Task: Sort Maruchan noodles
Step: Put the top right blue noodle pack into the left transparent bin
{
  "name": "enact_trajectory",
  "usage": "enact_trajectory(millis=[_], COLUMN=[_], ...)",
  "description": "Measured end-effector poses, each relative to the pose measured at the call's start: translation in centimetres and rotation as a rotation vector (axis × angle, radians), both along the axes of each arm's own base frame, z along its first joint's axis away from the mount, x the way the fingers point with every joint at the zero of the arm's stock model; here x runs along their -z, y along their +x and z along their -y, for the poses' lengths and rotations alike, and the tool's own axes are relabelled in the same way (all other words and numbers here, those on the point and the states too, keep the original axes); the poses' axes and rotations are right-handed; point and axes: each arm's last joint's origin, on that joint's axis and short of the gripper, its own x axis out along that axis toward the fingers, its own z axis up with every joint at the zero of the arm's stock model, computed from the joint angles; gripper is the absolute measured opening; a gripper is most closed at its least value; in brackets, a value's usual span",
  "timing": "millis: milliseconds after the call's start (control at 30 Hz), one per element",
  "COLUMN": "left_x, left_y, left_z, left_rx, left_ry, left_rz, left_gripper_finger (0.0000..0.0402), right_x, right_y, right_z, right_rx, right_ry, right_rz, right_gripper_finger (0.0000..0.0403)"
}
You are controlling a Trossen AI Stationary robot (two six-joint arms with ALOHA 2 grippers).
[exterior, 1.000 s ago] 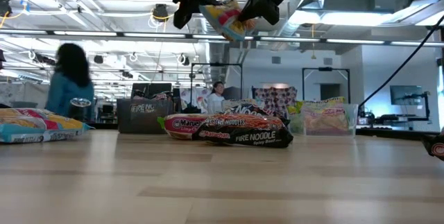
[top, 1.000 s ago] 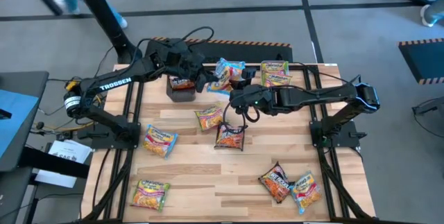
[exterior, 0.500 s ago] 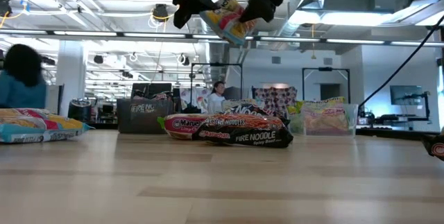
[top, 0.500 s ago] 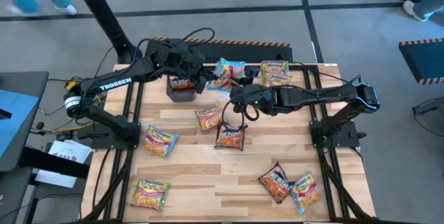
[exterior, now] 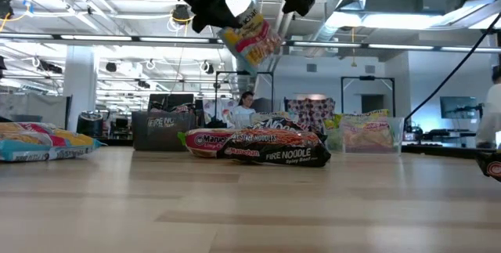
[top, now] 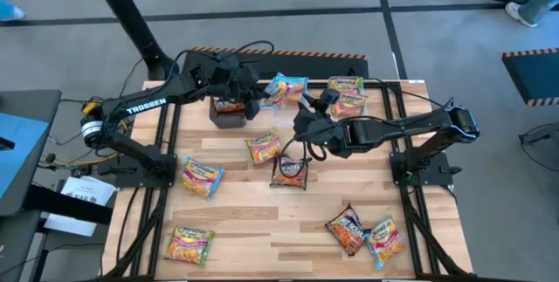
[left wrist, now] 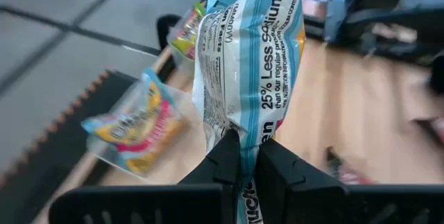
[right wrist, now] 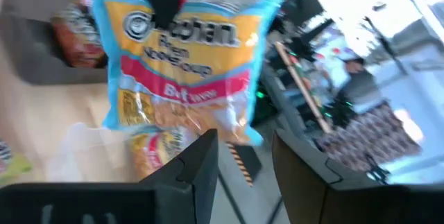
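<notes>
In the high view's upper centre, the left gripper [top: 258, 96] is pinched tight on a blue-edged packet [top: 286, 88] held above the table, while just right of it the right gripper [top: 307, 114] hangs with fingers apart, so the handover looks done and placing it with its kind comes next.

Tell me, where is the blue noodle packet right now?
The blue-edged packet hangs in the air, pinched by the left gripper over the table's far edge, with the open right gripper just beside it.
</notes>
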Motion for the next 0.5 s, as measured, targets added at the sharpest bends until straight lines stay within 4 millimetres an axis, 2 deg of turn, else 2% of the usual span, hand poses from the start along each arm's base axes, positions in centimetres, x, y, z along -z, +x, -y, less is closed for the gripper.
enact_trajectory(millis=[300,500], left_x=[-0.2,-1.6], left_y=[-0.2,-1.0], left_z=[-0.7,-2.4], left_rx=[0.090,0.031], left_ry=[0.431,0.565], left_rz=[-0.172,-0.178], left_gripper_finger=[0.0014,0.0015], right_x=[-0.1,-0.2], right_y=[-0.3,-0.4], right_z=[-0.9,-0.5], right_rx=[0.067,0.125], right_ry=[-0.030,-0.053], right_rz=[0.032,0.034], right_gripper_finger=[0.0158,0.0157])
